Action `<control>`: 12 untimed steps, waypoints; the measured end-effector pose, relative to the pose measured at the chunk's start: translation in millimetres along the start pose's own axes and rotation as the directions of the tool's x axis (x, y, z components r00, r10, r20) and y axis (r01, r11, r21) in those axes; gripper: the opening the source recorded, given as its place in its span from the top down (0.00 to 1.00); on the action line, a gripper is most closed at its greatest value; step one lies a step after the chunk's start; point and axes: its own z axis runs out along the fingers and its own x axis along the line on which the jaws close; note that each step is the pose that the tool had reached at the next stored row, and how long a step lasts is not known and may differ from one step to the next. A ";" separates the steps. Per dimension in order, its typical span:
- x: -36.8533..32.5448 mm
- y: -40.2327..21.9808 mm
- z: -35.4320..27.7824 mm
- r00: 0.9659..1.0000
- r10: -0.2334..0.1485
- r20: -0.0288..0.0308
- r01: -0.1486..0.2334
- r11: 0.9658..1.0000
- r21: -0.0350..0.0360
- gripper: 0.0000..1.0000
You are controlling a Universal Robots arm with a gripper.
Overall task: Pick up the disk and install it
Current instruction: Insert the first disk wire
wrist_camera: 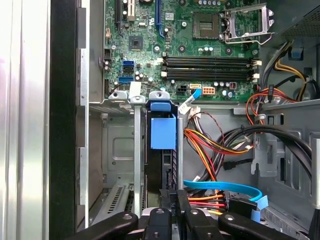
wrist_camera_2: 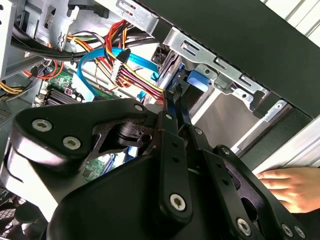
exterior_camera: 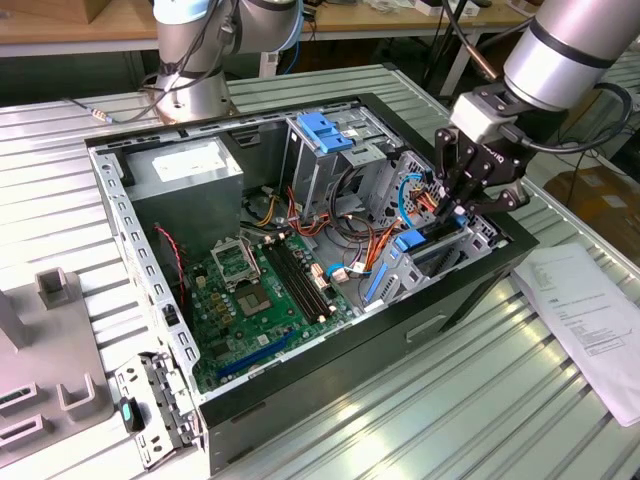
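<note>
Exterior view: one open black desktop computer case [exterior_camera: 300, 400] lies on a ribbed metal table [exterior_camera: 480, 400]; inside it are one green motherboard [exterior_camera: 265, 300], one large grey power-supply box [exterior_camera: 190, 165] with a white sticker, and one blue plastic latch [exterior_camera: 325, 130] atop a metal drive cage; one black gripper [exterior_camera: 458, 212] on a silver arm reaches down into the drive bay at the exterior view's right end of the case; the flat disk with blue plastic side rails [exterior_camera: 412, 240] stands on edge in that bay, only its blue end and a dark strip showing; one white printed sheet [exterior_camera: 590, 320] lies on the table, cut off at the frame edge; a second silver arm base [exterior_camera: 195, 60] stands behind the case.

Second wrist view: the two fingers [wrist_camera_2: 172, 125] lie closed together, tips at the blue rail end of the disk [wrist_camera_2: 195, 80]; whether they pinch anything there cannot be told; one bundle of coloured cables [wrist_camera_2: 130, 70] and one blue flat cable run beside them; one person's hand [wrist_camera_2: 295, 187], partly cut off, rests outside the case.

First wrist view: the disk [wrist_camera: 163, 132] sits upright between two metal bay walls, its body largely hidden; the gripper [wrist_camera: 176, 210] is cut off below.
</note>
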 end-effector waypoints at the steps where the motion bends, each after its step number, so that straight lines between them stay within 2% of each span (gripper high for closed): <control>1: 0.0 0.0 0.5 1.000 0.000 0.001 0.000 1.000 0.000 0.83; 6: 0.1 0.0 1.8 1.000 0.000 0.003 0.000 1.000 0.000 0.83; 12: 0.0 0.0 -1.7 1.000 0.000 0.003 0.000 1.000 0.000 0.83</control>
